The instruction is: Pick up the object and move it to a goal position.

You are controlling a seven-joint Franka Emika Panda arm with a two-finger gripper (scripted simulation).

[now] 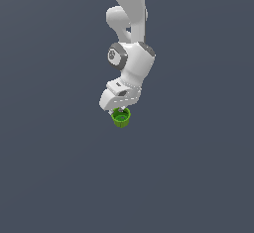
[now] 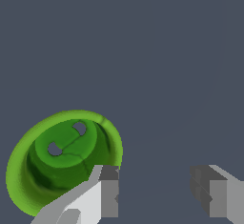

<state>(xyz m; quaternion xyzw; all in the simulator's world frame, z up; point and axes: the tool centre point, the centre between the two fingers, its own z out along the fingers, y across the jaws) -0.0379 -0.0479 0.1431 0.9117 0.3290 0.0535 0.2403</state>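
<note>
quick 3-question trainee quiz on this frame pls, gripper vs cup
1. True or false: the gripper is closed on the green cup.
2. In the wrist view, the cup lies: A) between the fingers, B) off to one side, by one finger, C) out of view.
3. In the exterior view, what sits just under the arm's tip?

Key:
1. False; the jaws stand apart with only bare floor between them.
2. B
3. The green cup.
</note>
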